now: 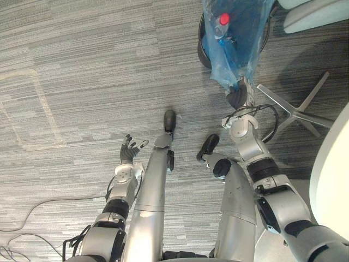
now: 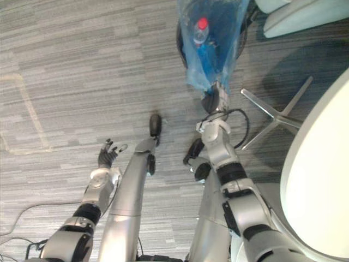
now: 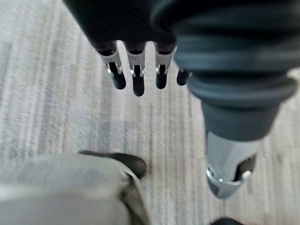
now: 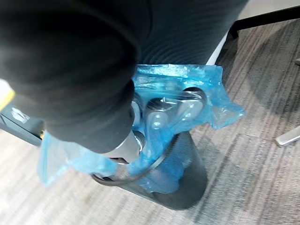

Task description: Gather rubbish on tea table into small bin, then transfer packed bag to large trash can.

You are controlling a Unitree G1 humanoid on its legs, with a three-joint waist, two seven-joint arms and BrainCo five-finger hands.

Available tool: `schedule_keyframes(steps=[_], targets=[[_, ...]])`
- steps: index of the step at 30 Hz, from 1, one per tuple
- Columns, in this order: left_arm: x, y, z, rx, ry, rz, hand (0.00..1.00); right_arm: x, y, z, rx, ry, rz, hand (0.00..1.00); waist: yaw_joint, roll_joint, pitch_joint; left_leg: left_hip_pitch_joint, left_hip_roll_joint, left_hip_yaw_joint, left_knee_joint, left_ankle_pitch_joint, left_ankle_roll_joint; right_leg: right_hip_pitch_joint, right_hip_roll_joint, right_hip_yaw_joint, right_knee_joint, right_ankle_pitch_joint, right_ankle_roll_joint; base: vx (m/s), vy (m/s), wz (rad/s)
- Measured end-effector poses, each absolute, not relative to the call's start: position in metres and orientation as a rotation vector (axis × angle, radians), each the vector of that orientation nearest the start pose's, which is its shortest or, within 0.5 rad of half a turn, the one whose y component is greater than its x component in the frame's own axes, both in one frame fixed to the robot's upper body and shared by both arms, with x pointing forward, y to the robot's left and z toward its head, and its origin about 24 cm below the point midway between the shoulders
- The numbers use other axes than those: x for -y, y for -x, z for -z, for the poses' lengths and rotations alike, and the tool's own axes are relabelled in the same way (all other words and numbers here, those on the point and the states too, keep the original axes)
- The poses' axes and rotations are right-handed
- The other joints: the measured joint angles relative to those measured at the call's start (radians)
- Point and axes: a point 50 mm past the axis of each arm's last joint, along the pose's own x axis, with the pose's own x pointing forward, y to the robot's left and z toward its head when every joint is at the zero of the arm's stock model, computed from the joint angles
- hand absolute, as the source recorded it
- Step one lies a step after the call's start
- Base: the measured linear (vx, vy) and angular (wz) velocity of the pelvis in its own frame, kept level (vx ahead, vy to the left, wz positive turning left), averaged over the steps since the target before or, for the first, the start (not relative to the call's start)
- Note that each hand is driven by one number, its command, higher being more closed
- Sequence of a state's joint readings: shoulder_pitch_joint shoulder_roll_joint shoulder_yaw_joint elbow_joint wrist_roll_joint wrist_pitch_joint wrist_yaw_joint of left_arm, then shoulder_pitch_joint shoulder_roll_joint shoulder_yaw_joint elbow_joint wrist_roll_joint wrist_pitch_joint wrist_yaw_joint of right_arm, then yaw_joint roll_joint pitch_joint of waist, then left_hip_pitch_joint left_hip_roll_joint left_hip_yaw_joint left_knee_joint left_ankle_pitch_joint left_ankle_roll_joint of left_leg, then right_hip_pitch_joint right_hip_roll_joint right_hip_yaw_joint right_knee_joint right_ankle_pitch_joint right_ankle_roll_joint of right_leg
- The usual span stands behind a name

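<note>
A grey striped carpet floor [image 1: 82, 65] covers most of the head camera's view. A thin pale tape outline [image 1: 47, 109] runs across it at the left of the frame. Along the right edge curves the rim of a white round table [image 2: 322, 174].

At the top centre-right is a translucent blue plastic bag [image 1: 240, 38]. It is crumpled and partly filled, and its lower part sits in a round black mesh bin [image 4: 187, 183]. The bag's loose upper edge stands above the bin's rim and spills over one side. Near the top of the bag, a clear bottle with a red cap [image 1: 223, 21] shows through the plastic.

In the top right corner is part of a pale cushioned seat [image 1: 313, 19]. Just below it, at the right of the frame, the silver star-shaped base of the table [image 1: 297, 109] rests on the carpet beside the bin.

The robot's right hand [image 1: 238, 97] reaches up the frame to the near edge of the bag. In the right wrist view its silver fingers [image 4: 157, 119] are curled into the blue plastic, gripping it at the bin's mouth.

The robot's left hand [image 1: 128, 153] hangs over bare carpet at the lower left of centre, well apart from the bin. Its fingers [image 3: 138, 79] are straight and fully spread, and it holds nothing.
</note>
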State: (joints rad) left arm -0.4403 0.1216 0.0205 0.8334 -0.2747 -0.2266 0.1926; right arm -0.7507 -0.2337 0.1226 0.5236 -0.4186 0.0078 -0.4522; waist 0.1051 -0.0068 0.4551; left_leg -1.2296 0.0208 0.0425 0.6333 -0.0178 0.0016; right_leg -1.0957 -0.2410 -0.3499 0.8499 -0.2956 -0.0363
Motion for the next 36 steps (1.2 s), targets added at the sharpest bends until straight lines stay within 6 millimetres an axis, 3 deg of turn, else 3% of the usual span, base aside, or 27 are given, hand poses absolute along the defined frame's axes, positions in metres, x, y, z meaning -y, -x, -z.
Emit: schedule_keyframes(steps=[4, 9, 16, 24, 31, 34, 36], targets=[[-0.169, -0.309, 0.017, -0.244, 0.112, -0.222, 0.00, 0.138, -0.360, -0.150, 0.392, 0.607, 0.289, 1.00, -0.001, -0.008, -0.003, 0.123, 0.003, 0.002, -0.046, 0.008, 0.004, 0.123, 0.014, -0.003, -0.053, 0.007, 0.003, -0.01, -0.002, 0.00], [-0.173, -0.292, 0.035, -0.315, 0.060, -0.221, 0.00, 0.125, -0.345, -0.116, 0.313, 0.577, 0.214, 1.00, -0.001, -0.039, -0.021, 0.295, 0.008, 0.006, -0.147, 0.014, -0.011, 0.293, 0.037, -0.016, -0.161, 0.028, 0.007, 0.03, -0.006, 0.01], [-0.175, -0.275, 0.052, -0.378, 0.011, -0.197, 0.00, 0.111, -0.321, -0.090, 0.260, 0.521, 0.128, 1.00, -0.002, -0.057, -0.035, 0.520, 0.005, 0.014, -0.265, 0.031, -0.015, 0.510, 0.057, -0.026, -0.279, 0.041, 0.017, 0.10, -0.028, 0.01], [-0.175, -0.231, 0.096, -0.595, -0.097, -0.120, 0.00, 0.101, -0.288, -0.049, 0.142, 0.470, 0.003, 1.00, -0.026, -0.102, -0.186, 0.739, 0.018, 0.020, -0.420, 0.050, -0.034, 0.737, 0.119, -0.024, -0.494, 0.093, 0.032, 0.11, -0.025, -0.07], [-0.186, -0.202, 0.116, -0.718, -0.187, -0.096, 0.00, 0.094, -0.274, -0.031, 0.084, 0.467, -0.107, 1.00, -0.057, -0.100, -0.225, 0.919, 0.020, 0.039, -0.570, 0.105, -0.042, 0.891, 0.152, -0.001, -0.633, 0.149, 0.049, 0.06, -0.005, -0.12], [-0.191, -0.185, 0.124, -0.763, -0.223, -0.085, 0.00, 0.093, -0.266, -0.023, 0.061, 0.482, -0.158, 1.00, -0.067, -0.100, -0.278, 0.983, 0.020, 0.053, -0.639, 0.128, -0.044, 0.930, 0.159, 0.011, -0.667, 0.162, 0.053, 0.00, -0.013, -0.14], [-0.191, -0.178, 0.127, -0.780, -0.255, -0.058, 0.00, 0.091, -0.260, -0.029, 0.103, 0.505, -0.218, 1.00, -0.068, -0.095, -0.298, 1.045, 0.018, 0.063, -0.680, 0.135, -0.043, 0.971, 0.163, 0.035, -0.684, 0.169, 0.062, -0.02, 0.004, -0.28]])
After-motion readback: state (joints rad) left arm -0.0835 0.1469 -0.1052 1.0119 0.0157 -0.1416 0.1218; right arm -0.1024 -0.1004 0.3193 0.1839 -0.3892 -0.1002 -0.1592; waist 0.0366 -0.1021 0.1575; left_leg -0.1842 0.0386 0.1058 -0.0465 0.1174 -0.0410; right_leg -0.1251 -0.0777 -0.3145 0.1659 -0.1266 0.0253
